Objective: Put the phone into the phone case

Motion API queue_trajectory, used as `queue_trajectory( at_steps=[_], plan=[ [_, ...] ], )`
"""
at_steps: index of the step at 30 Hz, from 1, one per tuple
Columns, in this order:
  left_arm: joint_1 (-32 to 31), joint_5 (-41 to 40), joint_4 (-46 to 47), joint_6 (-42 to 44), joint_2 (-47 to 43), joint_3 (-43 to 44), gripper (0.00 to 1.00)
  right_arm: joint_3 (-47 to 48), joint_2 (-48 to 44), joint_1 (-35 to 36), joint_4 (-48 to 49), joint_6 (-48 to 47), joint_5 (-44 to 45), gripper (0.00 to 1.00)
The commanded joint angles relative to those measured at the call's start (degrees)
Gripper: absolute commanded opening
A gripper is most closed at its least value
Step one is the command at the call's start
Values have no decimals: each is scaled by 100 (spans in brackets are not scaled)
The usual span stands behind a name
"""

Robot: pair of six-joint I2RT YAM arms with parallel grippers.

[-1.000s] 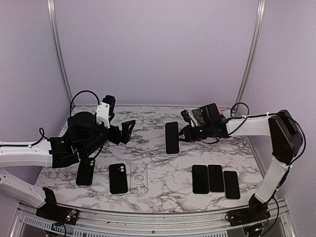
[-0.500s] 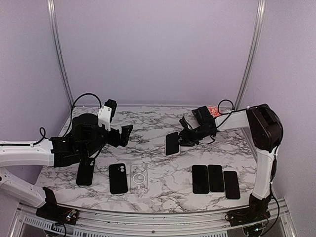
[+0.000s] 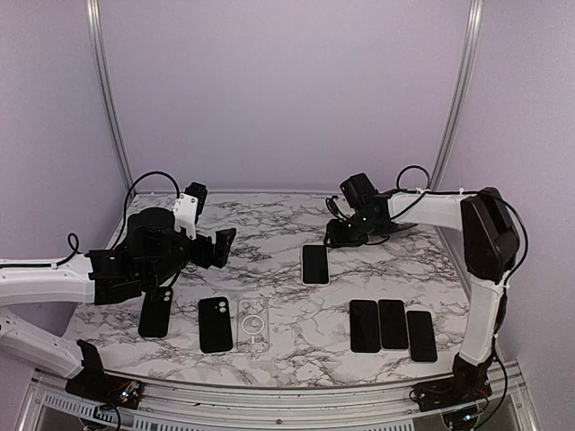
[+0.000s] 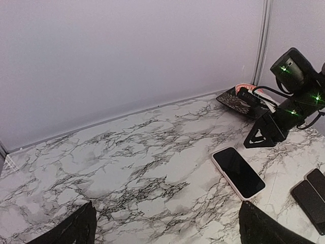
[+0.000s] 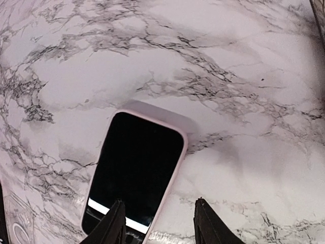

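Note:
A phone with a black screen lies face up inside a pale pink case (image 3: 314, 264) in the middle of the marble table. It also shows in the left wrist view (image 4: 238, 173) and the right wrist view (image 5: 137, 170). My right gripper (image 3: 344, 232) is open and empty. It hovers just above the phone, and its fingertips (image 5: 115, 223) straddle the phone's right edge without touching it. My left gripper (image 3: 225, 244) is open and empty, well to the left of the phone, and only its two dark fingertips (image 4: 76, 231) show in the left wrist view.
Three black phones (image 3: 393, 324) lie side by side at the front right. Two black cases (image 3: 155, 312) (image 3: 215, 323) and a clear case (image 3: 253, 324) lie at the front left. A dark patterned flat object (image 4: 237, 99) sits by the back wall, behind the right arm.
The right gripper has let go of the cased phone and drawn up and back from it. The phone was tilted half a second ago and now lies flat. The left arm barely shifted.

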Motion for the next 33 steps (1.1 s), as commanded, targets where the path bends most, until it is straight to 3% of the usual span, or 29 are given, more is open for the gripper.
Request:
queue_trajectory(
  at_steps=[1, 4, 6, 11, 18, 21, 28, 33],
  plan=[
    [94, -210, -512, -146, -329, -27, 99, 143, -582, 1161, -647, 252, 1954, 46],
    [190, -424, -1195, -315, -482, 132, 99, 101, -630, 1881, -743, 828, 2279, 61],
    [236, -613, -1442, -403, -619, 142, 99, 224, -544, 2393, -784, 1118, 2395, 66],
    [294, -607, -1478, -503, -1060, -117, 99, 785, 25, 3241, -1192, 1785, 2454, 67],
    [339, -240, -1303, -532, -1309, -348, 99, 1281, 762, 3809, -1659, 2519, 2368, 67],
    [360, -77, -1292, -618, -1295, -350, 99, 1199, 892, 3841, -1704, 2749, 2377, 61],
    [490, 171, -1258, -732, -1290, -365, 99, 731, 769, 3864, -1384, 3000, 2200, 21],
    [554, 175, -1249, -721, -1314, -383, 99, 356, 657, 3841, -1174, 3072, 2116, 14]
  ],
)
